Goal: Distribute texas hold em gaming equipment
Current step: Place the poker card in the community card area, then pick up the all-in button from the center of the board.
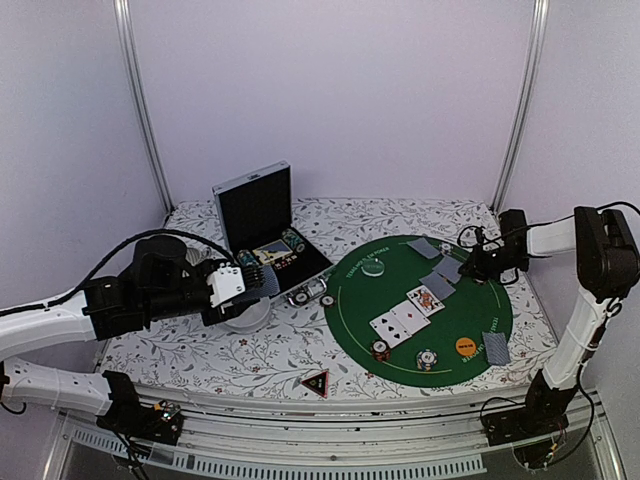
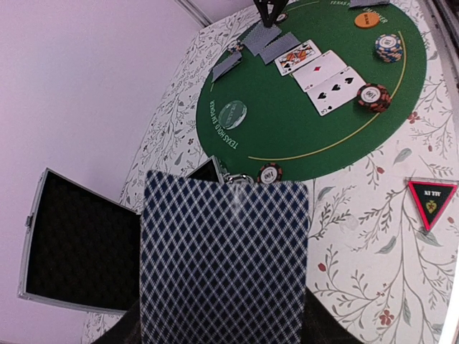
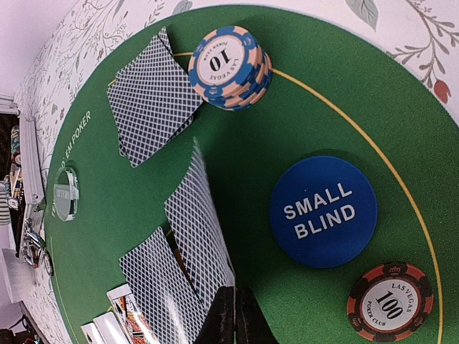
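Trouble is likeliest at the far right of the green mat [image 1: 350, 300], where the right end effector [image 3: 234, 295] has its fingers together on the bottom edge of a tilted card [image 3: 204, 215]. The card stands almost on edge above the mat, close to other face-down cards [image 3: 147, 97] lying on the mat. With so thin a bite, I judge it could swivel or slip, fall face up, or land overlapping its neighbours. A low sweep could also shove them, or nudge the blue small-blind disc [image 3: 323, 211] and the chip stack [image 3: 229, 64] near the mat's edge.

Off the mat's left side, the left end effector [image 1: 252, 283] hangs by a white bowl [image 1: 250, 322], clamped on a blue-checked card [image 2: 226, 261] that hides its fingers from the wrist camera. Whether it is one card or several I cannot tell. A loose hold would drop it short of the mat, perhaps into the bowl, and a reach onto the mat now could crowd the other arm.

The right arm rises from the mat's right side, elbow high, with its forearm stretched level over the mat's far-right rim. The left arm lies low and folded, well left of the mat, wrist aimed at the mat.
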{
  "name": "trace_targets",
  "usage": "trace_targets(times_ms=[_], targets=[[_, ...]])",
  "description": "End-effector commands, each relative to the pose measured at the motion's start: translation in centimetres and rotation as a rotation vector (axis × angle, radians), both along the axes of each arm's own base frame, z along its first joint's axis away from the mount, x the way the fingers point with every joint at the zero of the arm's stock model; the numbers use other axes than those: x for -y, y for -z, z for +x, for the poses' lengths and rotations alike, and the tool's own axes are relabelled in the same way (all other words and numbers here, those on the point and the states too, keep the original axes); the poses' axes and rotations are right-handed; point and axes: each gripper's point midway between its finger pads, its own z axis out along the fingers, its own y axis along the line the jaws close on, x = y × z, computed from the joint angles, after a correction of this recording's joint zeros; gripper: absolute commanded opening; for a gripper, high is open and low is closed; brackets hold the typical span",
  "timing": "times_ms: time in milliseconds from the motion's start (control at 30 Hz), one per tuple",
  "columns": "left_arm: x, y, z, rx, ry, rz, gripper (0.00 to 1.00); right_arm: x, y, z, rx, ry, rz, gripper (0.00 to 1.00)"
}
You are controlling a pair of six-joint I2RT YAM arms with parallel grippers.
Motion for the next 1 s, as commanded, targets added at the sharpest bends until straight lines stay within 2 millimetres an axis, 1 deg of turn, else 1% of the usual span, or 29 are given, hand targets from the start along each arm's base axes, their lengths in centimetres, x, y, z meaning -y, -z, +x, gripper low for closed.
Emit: trace_targets(times_ms=[0,100,300,400,500,533,600,633,667,700,733,767,833,867,967], targets=[[0.4,-0.6,0.1,0.021,0.010,-0.020,0.53,0.8,0.4,0.0,-0.025,0.011,-0.040,0.12],[0.4,-0.6,0.1,0.020,0.011,-0.020,0.53,1.3,0.0,0.2,-0.019,0.024,-0.068,0.25],[0.4,-0.6,0.0,0.019,0.013,-0.023,0.53,3.1,-1.9,0.8,-0.011,0.060,-0.170,0.34],[0.5,-0.6,-0.1,0.016,0.019,-0.025,0.53,4.2,-3.7,0.9,0.004,0.095,-0.233,0.41],[0.8,-0.4,-0.2,0.002,0.033,-0.026,0.53,4.3,-6.5,0.9,0.062,0.117,-0.295,0.49],[0.9,-0.3,-0.4,-0.011,0.042,-0.026,0.53,4.1,-7.5,0.8,0.085,0.122,-0.324,0.54],[1.6,0.3,-0.9,-0.087,0.067,-0.018,0.55,3.1,-9.5,0.7,0.131,0.114,-0.375,0.64],[2.3,0.1,-1.4,-0.141,0.095,-0.014,0.56,2.0,-10.7,0.5,0.163,0.095,-0.396,0.70],[2.8,0.4,-1.9,-0.199,0.105,-0.001,0.55,1.7,-11.6,0.4,0.179,0.093,-0.412,0.77],[3.2,0.7,-2.2,-0.245,0.099,0.007,0.54,0.9,-12.6,0.2,0.201,0.079,-0.417,0.85],[3.6,1.1,-2.6,-0.284,0.087,0.013,0.54,-0.1,-13.4,-0.1,0.219,0.060,-0.418,0.97],[4.1,1.2,-3.0,-0.303,0.082,0.007,0.53,-0.8,-13.9,-0.5,0.229,0.045,-0.423,0.99],[5.2,1.3,-4.0,-0.322,0.089,-0.018,0.53,-2.2,-16.5,-0.5,0.295,0.023,-0.419,0.99],[5.7,1.2,-4.4,-0.340,0.087,-0.041,0.53,-2.9,-17.5,-0.7,0.319,0.007,-0.412,0.99],[6.8,1.0,-4.8,-0.378,0.078,-0.088,0.53,-4.8,-19.8,-1.4,0.375,-0.042,-0.377,0.99]])
